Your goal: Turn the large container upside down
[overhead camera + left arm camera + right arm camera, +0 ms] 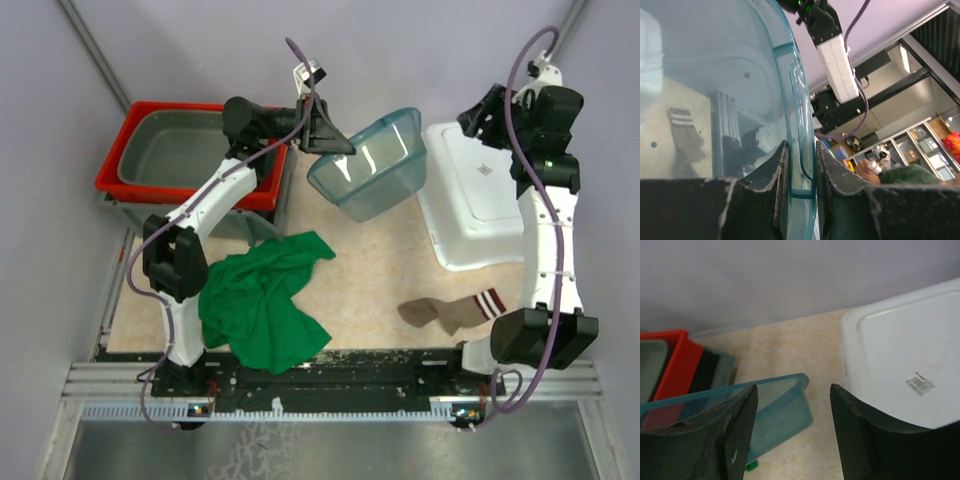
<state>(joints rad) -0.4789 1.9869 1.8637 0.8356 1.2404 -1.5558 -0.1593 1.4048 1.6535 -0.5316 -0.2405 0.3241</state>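
On a pale, speckled tabletop [370, 270] walled in lilac, a clear teal bin [370, 165] hangs tilted above the surface at the upper middle of the overhead frame. The left fingers [771, 172] are clamped on its rim, one inside the wall and one outside. From that grip the bin stretches away toward the upper right, its long axis running lower left to upper right and its mouth turned up and to the left. It looks partway through its roll rather than flipped.

The right fingers [735, 425] are spread wide and empty at the upper right, above a white tub [480, 195] that lies bottom-up. The teal rim passes just below them in the wrist view. The left arm alone carries the bin, so the turn likely depends on its wrist rolling further. A red bin [175, 150], a green cloth [265, 300] and a striped sock [450, 312] lie well apart.
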